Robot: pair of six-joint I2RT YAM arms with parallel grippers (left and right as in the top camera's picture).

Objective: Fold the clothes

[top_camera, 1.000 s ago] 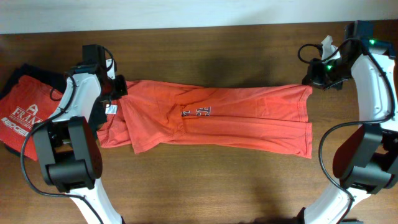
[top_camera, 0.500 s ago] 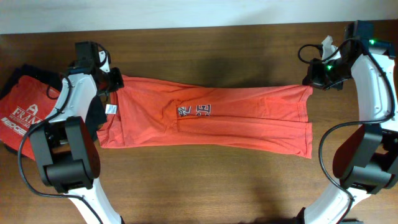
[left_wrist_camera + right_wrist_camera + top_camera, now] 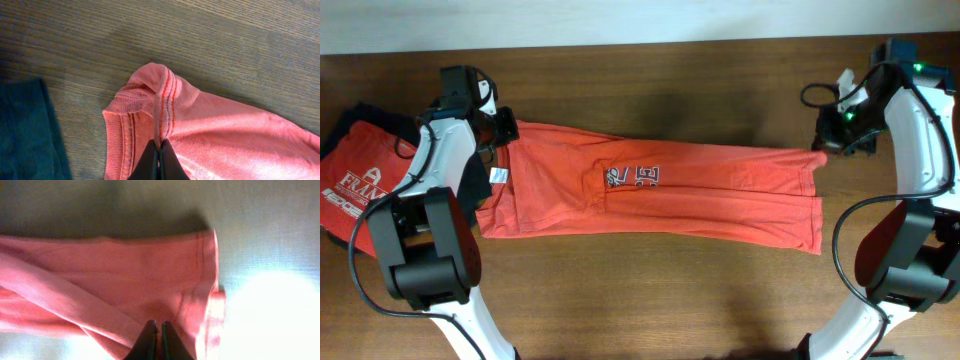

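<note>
The orange-red T-shirt (image 3: 660, 195) lies stretched across the table, folded lengthwise into a long band, with grey-white lettering (image 3: 635, 178) facing up. My left gripper (image 3: 506, 130) is shut on the shirt's upper left corner by a stitched hem; the stitched edge (image 3: 125, 107) shows in the left wrist view. My right gripper (image 3: 825, 143) is shut on the shirt's upper right hem corner (image 3: 156, 329); the hem (image 3: 210, 265) shows in the right wrist view. The cloth is pulled taut between the two grippers.
A folded red shirt with a white logo (image 3: 360, 175) lies on a dark garment (image 3: 365, 115) at the far left, beside the left arm. The dark cloth also shows in the left wrist view (image 3: 30, 135). The wooden table (image 3: 650, 290) runs to a pale wall behind.
My left gripper lifted and pulled the shirt's left corner up and left, unfolding the flap and straightening the cloth. My right gripper moved slightly right and down, pulling the hem taut.
</note>
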